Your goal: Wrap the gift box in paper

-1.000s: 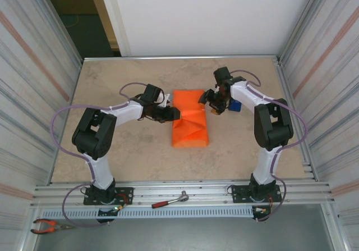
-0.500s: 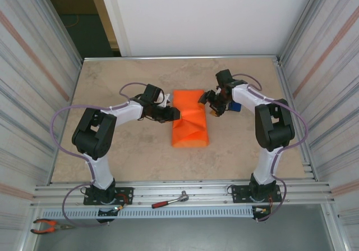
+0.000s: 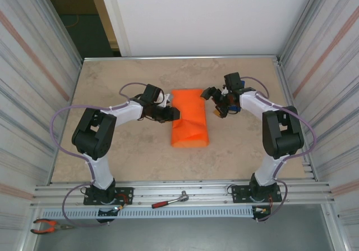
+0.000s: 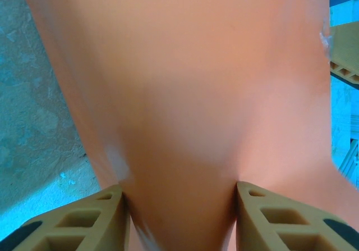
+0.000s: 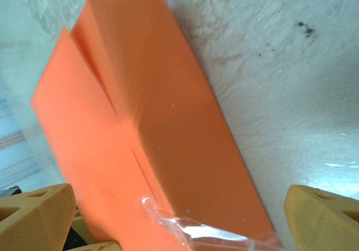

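The paper (image 3: 189,119) is a bright orange sheet folded into a parcel at the table's middle; the gift box is hidden inside it. My left gripper (image 3: 174,113) is at the parcel's left edge. In the left wrist view its fingers (image 4: 84,223) press against a bulge of the paper (image 4: 185,94) from both sides. My right gripper (image 3: 215,101) hangs just off the parcel's right edge, jaws wide open and holding nothing. The right wrist view looks down on the folded paper (image 5: 168,144), with a crumpled strip of clear tape (image 5: 207,231) stuck on its near end.
A blue tape dispenser (image 3: 236,106) sits right behind the right gripper. A red-handled ratchet (image 3: 170,201) lies on the front rail and pliers (image 3: 47,225) at the bottom left. Corrugated walls close in both sides.
The right gripper opened wide but hardly moved, just off the parcel's edge. The left gripper and the parcel stayed put.
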Controlling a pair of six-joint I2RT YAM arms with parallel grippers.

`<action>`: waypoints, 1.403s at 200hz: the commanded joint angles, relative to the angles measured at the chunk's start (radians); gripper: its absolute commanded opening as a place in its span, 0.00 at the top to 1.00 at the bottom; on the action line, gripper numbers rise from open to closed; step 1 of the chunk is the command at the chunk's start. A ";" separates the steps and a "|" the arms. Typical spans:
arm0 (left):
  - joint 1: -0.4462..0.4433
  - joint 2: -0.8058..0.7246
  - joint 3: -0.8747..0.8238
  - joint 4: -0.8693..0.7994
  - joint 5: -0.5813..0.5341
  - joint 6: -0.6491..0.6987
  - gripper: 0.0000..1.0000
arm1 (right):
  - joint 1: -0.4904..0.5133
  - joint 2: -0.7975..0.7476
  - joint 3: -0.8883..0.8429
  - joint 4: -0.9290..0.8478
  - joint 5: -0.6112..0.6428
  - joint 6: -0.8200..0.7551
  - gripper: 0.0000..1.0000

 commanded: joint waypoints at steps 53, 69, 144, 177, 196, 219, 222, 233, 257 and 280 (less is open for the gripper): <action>-0.008 0.075 -0.078 -0.218 -0.175 0.026 0.55 | -0.042 -0.098 -0.100 0.104 0.027 0.060 0.05; -0.007 0.073 -0.079 -0.217 -0.175 0.025 0.55 | -0.059 -0.129 -0.121 0.112 0.040 0.056 0.05; -0.007 0.078 -0.075 -0.219 -0.173 0.024 0.55 | 0.023 -0.170 -0.113 0.026 0.099 -0.124 0.91; -0.008 0.078 -0.074 -0.219 -0.173 0.026 0.56 | 0.086 -0.153 -0.080 -0.064 0.251 -0.195 1.00; -0.008 0.079 -0.076 -0.219 -0.172 0.028 0.56 | 0.095 -0.149 -0.068 -0.081 0.293 -0.211 1.00; -0.008 0.081 -0.076 -0.217 -0.170 0.028 0.56 | 0.094 -0.148 -0.056 -0.087 0.294 -0.223 1.00; -0.008 0.081 -0.077 -0.216 -0.171 0.028 0.56 | 0.093 -0.148 -0.055 -0.086 0.293 -0.224 1.00; -0.008 0.080 -0.078 -0.216 -0.170 0.028 0.56 | 0.092 -0.149 -0.050 -0.083 0.286 -0.230 1.00; -0.008 0.077 -0.076 -0.215 -0.169 0.028 0.56 | 0.074 -0.153 -0.055 -0.067 0.251 -0.232 1.00; -0.008 0.077 -0.076 -0.217 -0.169 0.029 0.56 | 0.063 -0.150 -0.060 -0.042 0.223 -0.221 1.00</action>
